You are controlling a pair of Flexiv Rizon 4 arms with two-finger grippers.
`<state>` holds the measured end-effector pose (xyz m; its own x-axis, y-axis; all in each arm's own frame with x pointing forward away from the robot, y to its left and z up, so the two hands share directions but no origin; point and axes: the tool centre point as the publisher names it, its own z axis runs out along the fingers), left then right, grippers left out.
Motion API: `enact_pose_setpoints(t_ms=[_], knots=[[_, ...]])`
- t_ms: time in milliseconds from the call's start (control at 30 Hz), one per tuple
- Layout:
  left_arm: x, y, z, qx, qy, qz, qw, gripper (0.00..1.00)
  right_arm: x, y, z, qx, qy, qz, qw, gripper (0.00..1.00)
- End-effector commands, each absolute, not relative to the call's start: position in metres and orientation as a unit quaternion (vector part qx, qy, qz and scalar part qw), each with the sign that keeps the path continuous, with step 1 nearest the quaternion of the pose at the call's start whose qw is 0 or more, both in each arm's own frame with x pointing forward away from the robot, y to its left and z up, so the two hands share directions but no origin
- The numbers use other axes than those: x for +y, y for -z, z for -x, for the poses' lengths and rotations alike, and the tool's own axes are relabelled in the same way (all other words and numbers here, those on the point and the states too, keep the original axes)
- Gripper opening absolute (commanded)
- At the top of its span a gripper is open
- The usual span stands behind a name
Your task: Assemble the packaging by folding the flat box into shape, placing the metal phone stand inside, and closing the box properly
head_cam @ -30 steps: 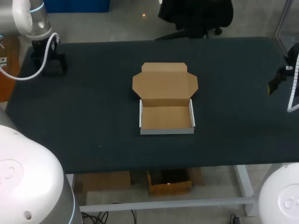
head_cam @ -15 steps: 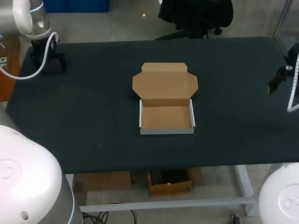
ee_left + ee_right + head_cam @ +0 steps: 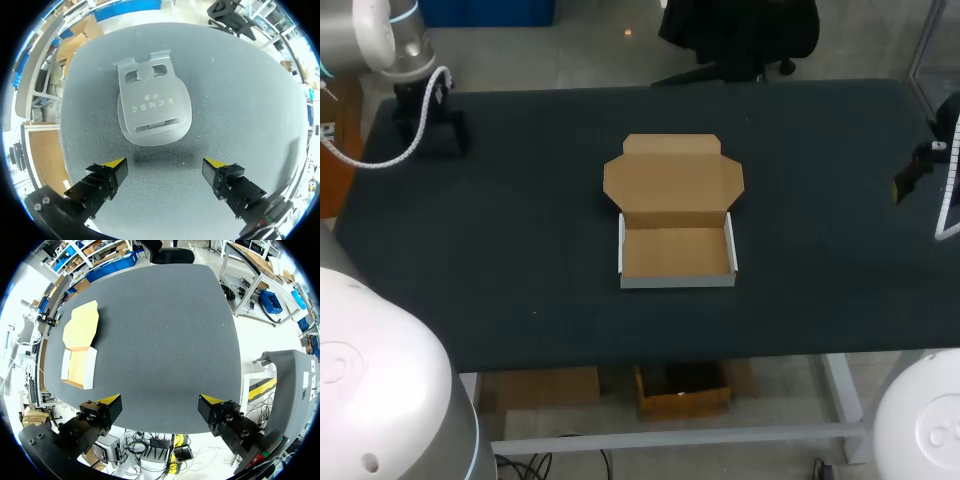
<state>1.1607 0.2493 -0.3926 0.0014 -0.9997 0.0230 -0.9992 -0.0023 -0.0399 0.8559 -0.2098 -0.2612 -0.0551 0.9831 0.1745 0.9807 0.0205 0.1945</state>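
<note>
Box (image 3: 676, 212) folded into an open tray at the middle of the dark table (image 3: 520, 250), brown inside, white outside, lid flap lying flat behind it. Nothing inside the tray. Grey metal stand (image 3: 152, 107) lying flat near the table's far left corner, well apart from the box, just ahead of the left gripper (image 3: 170, 167). Fingers (image 3: 114, 165) spread wide, yellow tips clear of the stand, nothing pinched. Right gripper (image 3: 160, 402) over the table's right edge, also spread wide and holding nothing, well apart from the box (image 3: 80, 347).
</note>
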Motion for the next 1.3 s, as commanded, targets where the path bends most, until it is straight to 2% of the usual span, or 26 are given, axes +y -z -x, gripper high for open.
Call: enact_pose_setpoints(t_ms=[33, 433, 1300], knots=[[0.246, 0.392, -1.160, 0.706, 0.021, 0.708, 0.007, 1.00, -0.210, 0.260, -0.855, 0.715, -0.131, -0.687, 0.003, 1.00], [0.246, 0.390, -1.149, 0.701, 0.020, 0.713, 0.006, 1.00, -0.210, 0.260, -0.855, 0.715, -0.131, -0.687, 0.003, 1.00], [0.247, 0.397, -1.172, 0.696, 0.015, 0.718, 0.012, 1.00, -0.210, 0.260, -0.855, 0.715, -0.131, -0.687, 0.003, 1.00]])
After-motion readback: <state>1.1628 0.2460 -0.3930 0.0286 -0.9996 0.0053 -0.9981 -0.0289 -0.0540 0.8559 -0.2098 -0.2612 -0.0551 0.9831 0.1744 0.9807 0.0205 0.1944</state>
